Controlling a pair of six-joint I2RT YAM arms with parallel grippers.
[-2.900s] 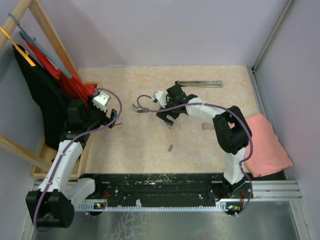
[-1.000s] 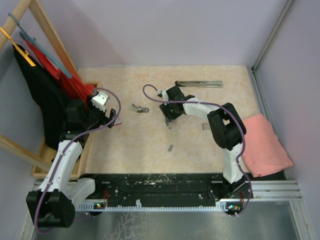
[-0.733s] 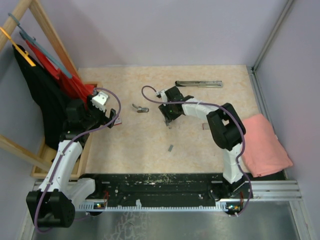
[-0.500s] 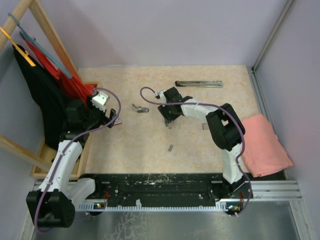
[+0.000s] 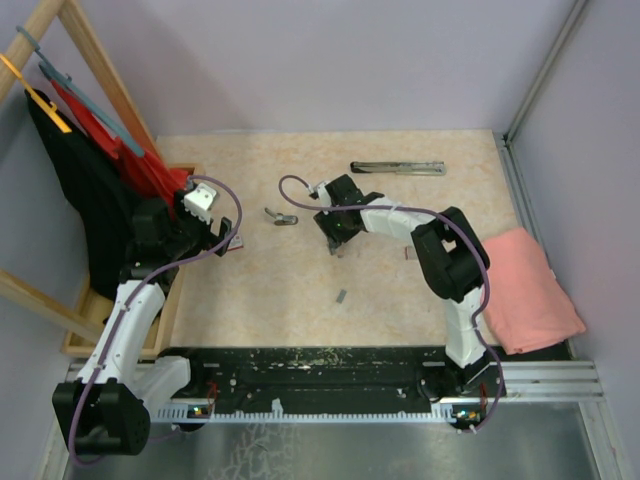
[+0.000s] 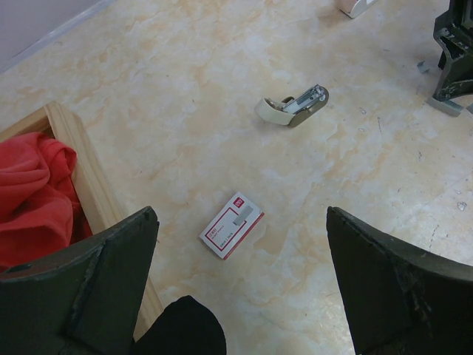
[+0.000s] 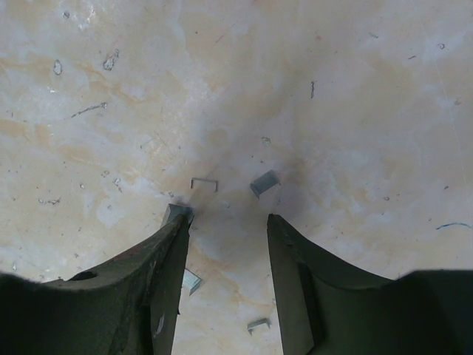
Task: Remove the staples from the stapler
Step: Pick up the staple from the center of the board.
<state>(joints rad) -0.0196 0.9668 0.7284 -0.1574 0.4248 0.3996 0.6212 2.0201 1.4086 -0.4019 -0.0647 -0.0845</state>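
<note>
Right gripper (image 7: 228,220) points down at the tabletop (image 7: 355,89), tips at or just above the surface. Its jaws stand partly apart, with nothing but bare marbled surface in the gap: released, not grasping. Staples (image 7: 264,182) lie scattered round the tips in the right wrist view. There is a short grey strip just above the gap and to its right, and a single bent staple beside it on the left. Another bit touches the tip of the left-hand finger (image 7: 148,274). Two more bits lie lower in the frame, one beside that finger and one between the two fingers near the bottom edge. In the top view this gripper sits at the centre of the table, and a further grey strip (image 5: 341,296) lies apart below it, toward the near edge. The stapler (image 6: 293,109), small and cream-ended, lies hinged open in the upper middle of the left wrist view, well clear of both grippers; in the top view it is just left of the right gripper. Left gripper (image 6: 239,214) hangs above the left side of the table with jaws spread wide, empty. A red-and-white box (image 6: 231,235) lies flat on the surface below it, between the fingers in that view. A wooden frame (image 6: 81,177) and a red cloth (image 6: 29,200) fill the left edge of that view. A long silver bar (image 5: 397,167) lies near the top edge of the table in the top view, and a pink cloth (image 5: 530,290) lies off the right side.
</note>
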